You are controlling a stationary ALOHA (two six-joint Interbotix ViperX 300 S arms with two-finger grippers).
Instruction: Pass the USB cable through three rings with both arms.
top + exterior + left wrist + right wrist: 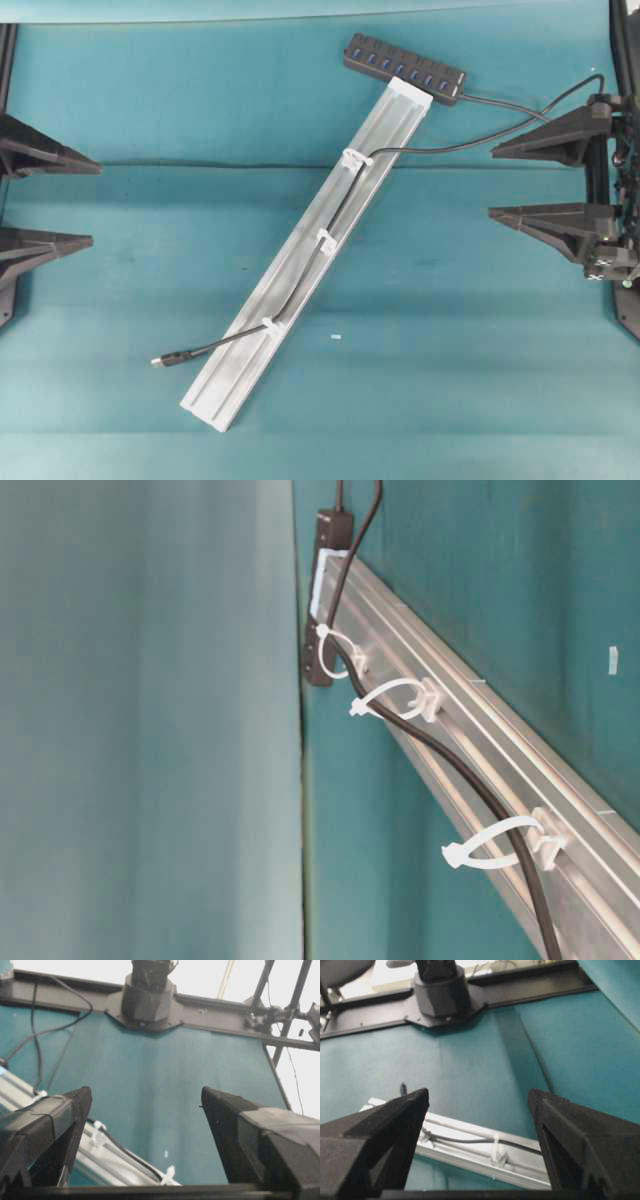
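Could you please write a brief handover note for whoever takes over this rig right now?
Left gripper: open, empty, at the left table edge.
Right gripper: open, empty, at the right edge.
USB cable: runs from the hub along the rail through the top ring, middle ring and bottom ring; its plug lies on the table past the bottom ring.
Done: threading appears complete.
Left: apparently nothing; just confirm the cable sits properly in each ring.

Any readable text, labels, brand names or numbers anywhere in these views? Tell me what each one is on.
None can be read.
USB hub: blue sockets only, any marking too small to make out.
Aluminium rail, three rings and USB cable: no print visible.
Small white scrap on the table: blank or too small to tell.
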